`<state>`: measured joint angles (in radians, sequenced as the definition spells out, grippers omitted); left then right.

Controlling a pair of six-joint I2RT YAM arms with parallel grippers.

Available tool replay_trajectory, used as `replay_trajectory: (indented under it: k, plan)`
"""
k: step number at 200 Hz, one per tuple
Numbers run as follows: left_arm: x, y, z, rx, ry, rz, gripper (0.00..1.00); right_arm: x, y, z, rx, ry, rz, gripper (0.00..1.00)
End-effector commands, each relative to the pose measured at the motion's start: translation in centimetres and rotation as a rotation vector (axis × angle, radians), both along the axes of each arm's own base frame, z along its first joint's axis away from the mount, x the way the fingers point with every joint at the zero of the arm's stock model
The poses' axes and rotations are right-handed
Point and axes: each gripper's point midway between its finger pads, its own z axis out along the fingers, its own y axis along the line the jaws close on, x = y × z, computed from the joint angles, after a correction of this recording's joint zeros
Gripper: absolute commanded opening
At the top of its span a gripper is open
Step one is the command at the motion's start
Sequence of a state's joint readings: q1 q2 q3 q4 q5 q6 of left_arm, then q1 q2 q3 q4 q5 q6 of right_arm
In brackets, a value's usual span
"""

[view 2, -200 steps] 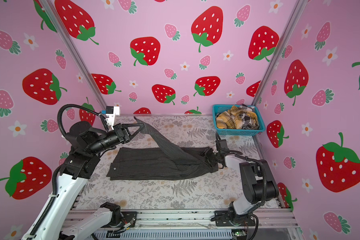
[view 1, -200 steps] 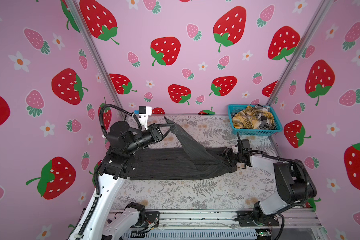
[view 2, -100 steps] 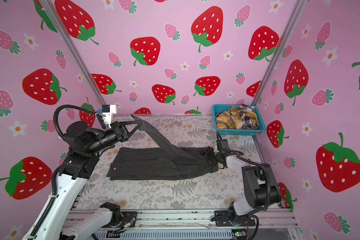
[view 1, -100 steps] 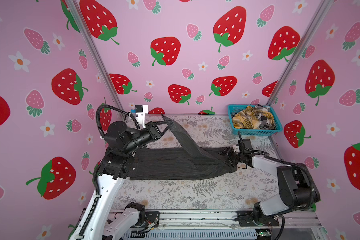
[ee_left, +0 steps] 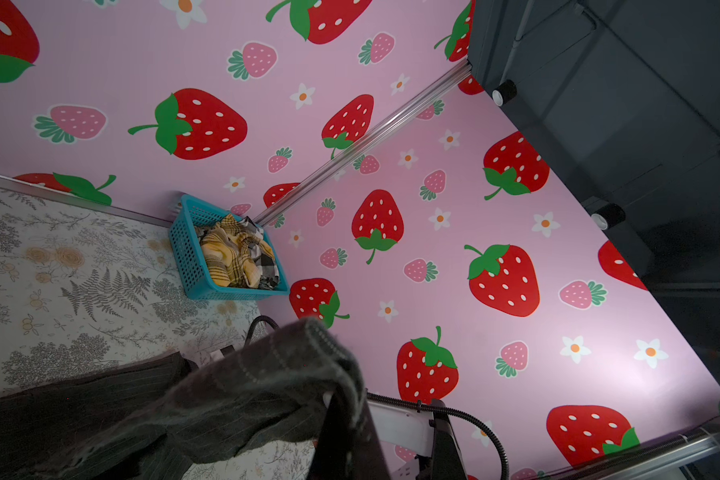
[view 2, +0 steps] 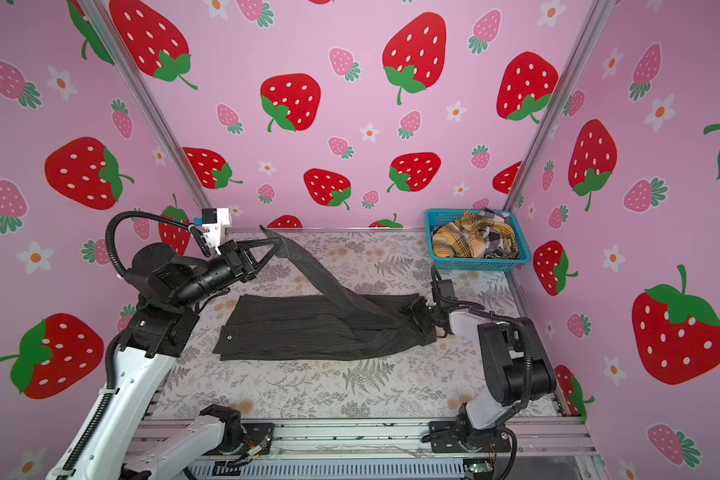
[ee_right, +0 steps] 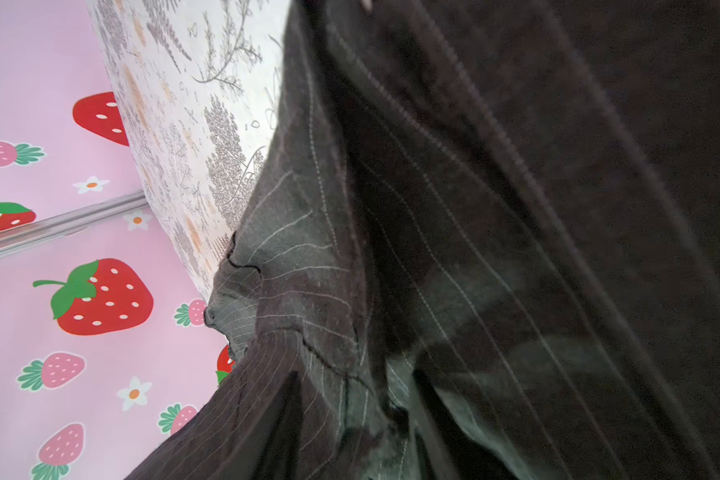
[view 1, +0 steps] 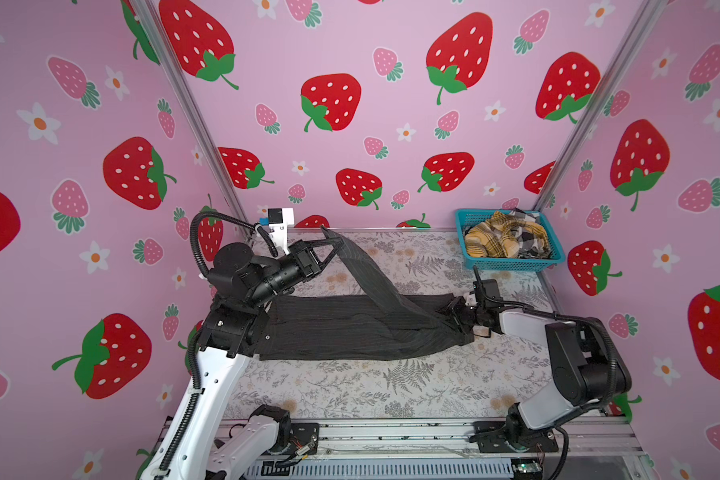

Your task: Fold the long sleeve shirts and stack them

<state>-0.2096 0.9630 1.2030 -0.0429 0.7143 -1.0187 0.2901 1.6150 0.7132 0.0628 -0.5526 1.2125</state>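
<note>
Currently the left gripper (view 1: 330, 239), pressed shut, pinches a sleeve (view 1: 366, 270) of the dark striped shirt (view 1: 341, 332) up near the table's (view 1: 391, 386) far-left corner, its body flat mid-table, while the right gripper (view 1: 458, 316) sits buried in its right end, grip unclear.

- No legible text, label, brand, number or sign in either top view.
- Same for both wrist views: nothing readable.
</note>
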Motion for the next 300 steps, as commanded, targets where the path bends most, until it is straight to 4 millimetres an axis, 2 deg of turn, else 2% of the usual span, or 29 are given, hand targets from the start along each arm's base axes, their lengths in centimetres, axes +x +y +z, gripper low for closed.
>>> replay_trajectory:
  k: [1, 32, 45, 61, 77, 96, 105, 121, 137, 160, 168, 187, 215, 249, 284, 300]
  plan:
    - [1.5, 0.7, -1.2, 0.007, 0.036, 0.049, 0.0, 1.0, 1.0, 0.3, 0.027, -0.002, 0.014, 0.31]
    - [6.5, 2.1, -6.3, 0.047, 0.249, 0.11, 0.0, 3.4, 1.6, 1.0, 0.029, -0.022, 0.025, 0.03]
    - [8.8, 3.3, -7.3, 0.079, 0.298, 0.146, 0.0, 4.8, 1.4, 1.8, 0.032, -0.042, 0.008, 0.0]
    - [11.7, 5.0, -7.0, 0.09, 0.312, 0.18, 0.0, 6.0, 0.6, 2.9, 0.025, -0.074, -0.028, 0.0]
    - [14.1, 6.4, -5.1, 0.057, 0.239, 0.188, 0.0, 6.6, 0.0, 3.5, 0.021, -0.099, -0.053, 0.0]
    - [15.8, 7.9, -3.8, 0.038, 0.139, 0.175, 0.0, 6.1, -0.3, 3.1, 0.034, -0.109, -0.075, 0.0]
    - [16.1, 8.6, -4.3, 0.055, 0.102, 0.16, 0.0, 5.6, -0.4, 2.6, 0.042, -0.109, -0.084, 0.0]
    - [16.3, 9.7, -7.7, 0.109, 0.075, 0.153, 0.0, 4.5, -0.6, 1.0, 0.047, -0.102, -0.092, 0.0]
    - [16.3, 11.1, -12.7, 0.101, 0.087, 0.163, 0.0, 3.4, -0.7, -0.8, 0.059, -0.092, -0.093, 0.0]
    - [17.1, 14.6, -23.1, 0.039, 0.28, 0.234, 0.0, 2.6, -0.7, -2.4, 0.072, -0.097, -0.098, 0.0]
    - [17.4, 15.4, -25.9, 0.0, 0.338, 0.227, 0.0, 2.5, -0.6, -2.7, 0.081, -0.1, -0.094, 0.0]
    - [18.1, 17.0, -29.1, -0.087, 0.393, 0.22, 0.0, 2.3, -0.1, -2.8, 0.095, -0.115, -0.066, 0.0]
    - [18.0, 17.3, -30.6, -0.006, 0.424, 0.229, 0.0, 2.6, 0.1, -2.3, 0.089, -0.141, -0.045, 0.0]
    - [18.4, 17.6, -29.6, 0.002, 0.443, 0.193, 0.0, 2.8, 0.1, -2.3, 0.091, -0.137, -0.055, 0.0]
    - [18.1, 19.7, -29.1, -0.014, 0.468, 0.243, 0.0, 2.8, 0.0, -2.5, 0.09, -0.145, -0.065, 0.0]
    - [17.4, 20.4, -30.6, -0.008, 0.524, 0.267, 0.0, 2.7, -0.1, -2.7, 0.087, -0.149, -0.068, 0.0]
